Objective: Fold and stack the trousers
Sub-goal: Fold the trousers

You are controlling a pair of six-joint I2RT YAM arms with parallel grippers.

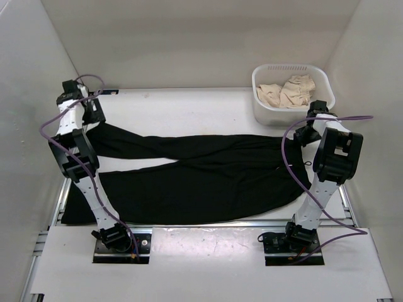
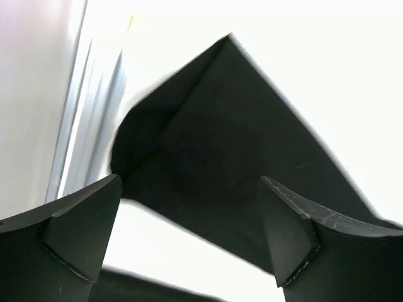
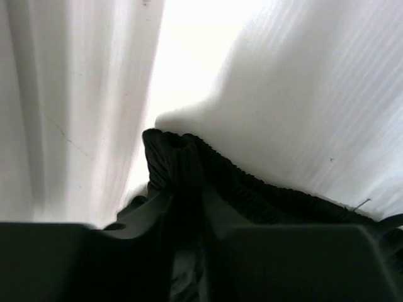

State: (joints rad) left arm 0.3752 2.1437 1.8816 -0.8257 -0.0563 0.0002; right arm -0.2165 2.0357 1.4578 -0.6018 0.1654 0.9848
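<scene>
The black trousers (image 1: 208, 173) lie spread flat across the table, legs to the left and waist to the right. My left gripper (image 1: 94, 114) hovers over the far leg's end at the back left. In the left wrist view it is open (image 2: 186, 220), the leg's cuff corner (image 2: 214, 138) lies below it, and nothing sits between the fingers (image 2: 82, 233). My right gripper (image 1: 306, 134) is at the waist's far corner on the right. In the right wrist view it is shut (image 3: 186, 207) on the bunched, ribbed waistband (image 3: 258, 192).
A white basket (image 1: 269, 115) holding beige cloths (image 1: 289, 91) stands at the back right, just behind my right gripper. White walls enclose the table on the left, back and right. A metal rail (image 2: 82, 126) runs along the left edge.
</scene>
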